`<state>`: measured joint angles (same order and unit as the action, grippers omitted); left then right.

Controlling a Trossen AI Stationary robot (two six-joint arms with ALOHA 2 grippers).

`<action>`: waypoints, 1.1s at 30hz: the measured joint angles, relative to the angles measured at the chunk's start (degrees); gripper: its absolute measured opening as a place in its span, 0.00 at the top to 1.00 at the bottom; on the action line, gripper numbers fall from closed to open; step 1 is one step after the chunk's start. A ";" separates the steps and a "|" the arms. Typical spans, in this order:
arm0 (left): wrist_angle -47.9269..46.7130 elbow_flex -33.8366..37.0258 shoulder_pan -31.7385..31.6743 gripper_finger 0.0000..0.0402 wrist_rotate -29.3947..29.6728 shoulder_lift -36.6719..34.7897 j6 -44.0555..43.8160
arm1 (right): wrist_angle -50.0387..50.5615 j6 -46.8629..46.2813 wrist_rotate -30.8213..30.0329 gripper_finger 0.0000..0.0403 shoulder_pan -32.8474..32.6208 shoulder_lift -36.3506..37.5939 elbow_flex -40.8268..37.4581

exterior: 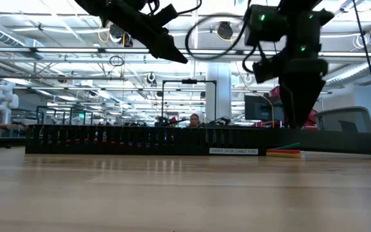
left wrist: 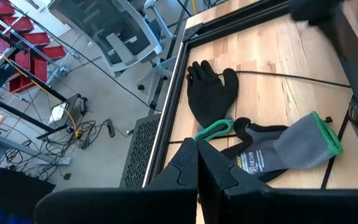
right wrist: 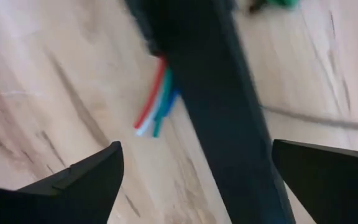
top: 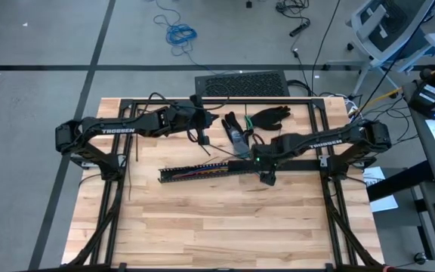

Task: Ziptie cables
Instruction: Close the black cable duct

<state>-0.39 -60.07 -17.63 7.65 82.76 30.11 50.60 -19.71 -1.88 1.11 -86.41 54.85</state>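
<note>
Overhead, the wooden table (top: 225,219) carries a long black slotted rail (top: 202,171) lying across the middle of the frame, tilted slightly so its right end sits higher. The cables (top: 202,173) run inside the rail, showing as red and orange streaks through the slots. In the low view their coloured ends (exterior: 283,153) poke out at the rail's right end, and the right wrist view shows red, white, green and blue tips (right wrist: 156,112) lying on the wood just beside the dark rail (right wrist: 222,118).

The right gripper (top: 266,178) hangs over the rail's right end, right of centre in the overhead frame. Its fingers (right wrist: 73,180) stand wide apart, one on each side of the rail, with nothing between them but the rail below.

The left gripper (top: 202,138) hovers above the table left of centre, higher in the frame than the rail. Its fingers (left wrist: 188,171) are pressed together with nothing held.

A grey glove with green trim (left wrist: 291,146) and a black glove (left wrist: 211,93) lie near the table's far edge. Thin dark zipties (top: 127,172) lie at the table's left side.
</note>
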 joint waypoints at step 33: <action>-3.80 0.02 0.02 1.00 0.19 0.00 0.33 | 5.45 -21.22 -27.43 0.03 -22.77 -12.90 -1.80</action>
<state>-4.19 -60.05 -17.61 7.84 82.76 30.44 56.05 -40.92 -29.31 -21.66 -99.31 53.05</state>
